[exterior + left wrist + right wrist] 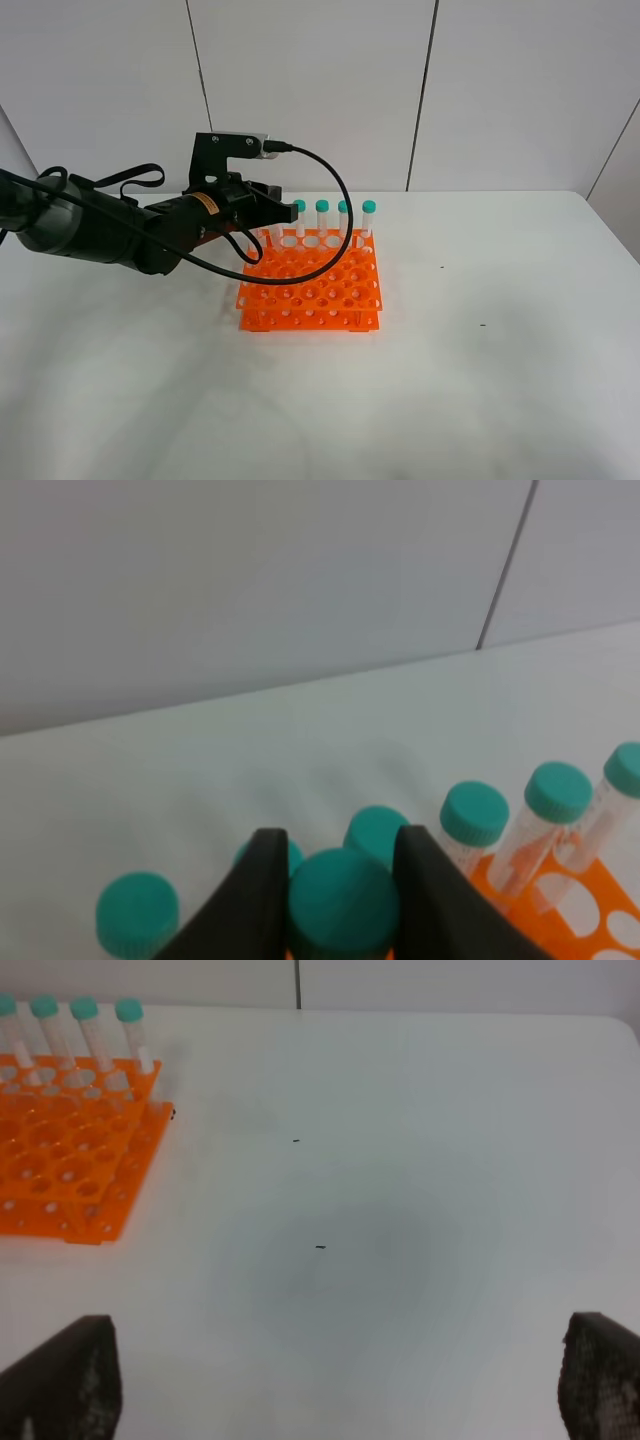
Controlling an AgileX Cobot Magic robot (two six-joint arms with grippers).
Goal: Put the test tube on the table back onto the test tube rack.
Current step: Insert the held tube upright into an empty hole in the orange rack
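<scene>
Behind everything runs a pale wall of flat panels split by thin dark seams. It meets the far edge of a broad white desk, matte, evenly lit and rounded at the far right corner.

The left end effector is clenched on a test tube. Its two dark fingers press either side of the teal-green cap. From the high camera the left end effector hangs over the far left corner of the test tube rack, so the tube is up there in its grip and not lying on the desk. Whether its tip already sits in a hole, I cannot tell, as the fingers hide the body.

Close around it stand the other tubes, upright in the far row of the orange rack, with one teal cap off to one side. A black cable loops from the left wrist over that row.

The right end effector is released, its fingers spread wide over bare desk, well apart from the rack. A few tiny dark specks mark the surface beneath it.
</scene>
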